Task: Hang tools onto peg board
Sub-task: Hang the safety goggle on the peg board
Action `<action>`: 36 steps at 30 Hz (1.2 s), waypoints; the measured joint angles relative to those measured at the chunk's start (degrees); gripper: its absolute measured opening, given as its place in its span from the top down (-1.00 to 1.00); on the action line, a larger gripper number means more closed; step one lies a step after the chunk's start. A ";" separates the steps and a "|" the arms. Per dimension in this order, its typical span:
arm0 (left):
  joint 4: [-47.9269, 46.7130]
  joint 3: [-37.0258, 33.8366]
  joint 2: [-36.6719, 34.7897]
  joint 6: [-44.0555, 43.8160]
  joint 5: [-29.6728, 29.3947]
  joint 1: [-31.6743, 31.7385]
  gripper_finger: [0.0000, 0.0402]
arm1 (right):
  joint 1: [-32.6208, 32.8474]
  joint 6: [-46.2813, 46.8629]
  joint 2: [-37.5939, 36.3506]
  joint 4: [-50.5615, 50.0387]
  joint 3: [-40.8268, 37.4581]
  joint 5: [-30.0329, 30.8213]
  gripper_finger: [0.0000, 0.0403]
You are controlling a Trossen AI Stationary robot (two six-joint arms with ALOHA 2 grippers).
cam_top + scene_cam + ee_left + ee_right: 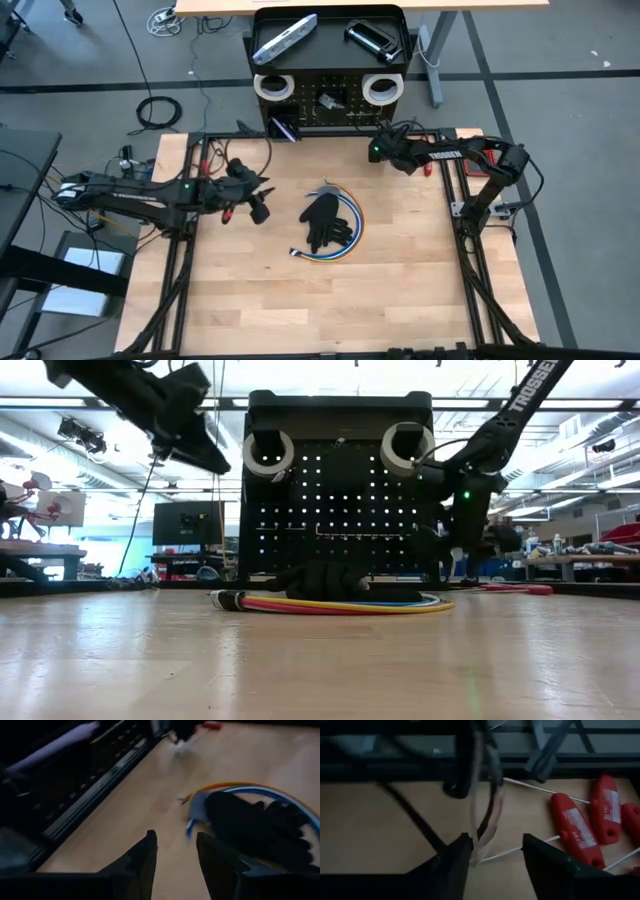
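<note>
The black peg board [330, 100] stands upright at the table's far edge. Two white tape rolls [272, 87] [381, 88] hang on it. A silver-grey flat bar [285, 38] and a black clamp [375, 40] lie in its top tray. Red-handled tools [575, 827] lie on the table by the board's right foot. My right gripper [497, 857] is open, low beside them, and a thin looped thing [485, 815] stands just ahead of its fingers. My left gripper [175, 857] is open and empty, raised above the table left of the centre. My right gripper has the thin looped thing's lower end [476, 860] right by one fingertip [462, 852]. I cannot tell whether that finger touches it. The other finger stands well apart from it.
A black glove [325, 220] lies on a coil of coloured cables [330, 603] at the table's middle, just right of my left gripper. Black frame rails run along the table's left and right sides. Bare wood spreads toward the near edge.
</note>
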 joint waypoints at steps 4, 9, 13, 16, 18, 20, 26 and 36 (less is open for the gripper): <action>-5.56 -0.03 -1.24 -6.02 -2.22 0.07 0.27 | 0.62 -3.89 -2.83 -2.11 -0.04 -2.14 -0.15; -10.10 -0.04 -0.57 -11.67 -1.95 0.77 0.27 | 0.69 -10.36 -3.71 -3.65 -0.11 -4.23 -0.35; -11.02 -0.04 -0.50 -13.75 -1.89 1.38 0.27 | 0.67 -13.18 -3.73 -3.48 -0.09 -5.40 -0.46; -12.29 -0.04 -0.46 -14.24 -1.89 2.01 0.27 | 0.67 -13.96 -3.77 -3.46 -0.02 -8.00 -0.51; -13.86 -0.04 -0.46 -15.35 -1.91 2.89 0.27 | 0.65 -13.81 -3.85 -4.40 0.10 -10.81 -0.53; -16.92 -0.04 -0.46 -17.00 -1.89 4.26 0.27 | 0.65 -11.46 -3.93 -6.94 0.19 -13.42 -0.54; -23.75 -0.04 -0.36 -22.07 -0.90 10.05 0.27 | 4.44 -10.09 -4.01 -16.15 -0.05 -12.64 -0.51; -20.88 -0.04 -0.29 -19.82 2.03 13.66 0.27 | 6.68 -11.90 -4.51 -15.18 -0.15 -10.01 -0.47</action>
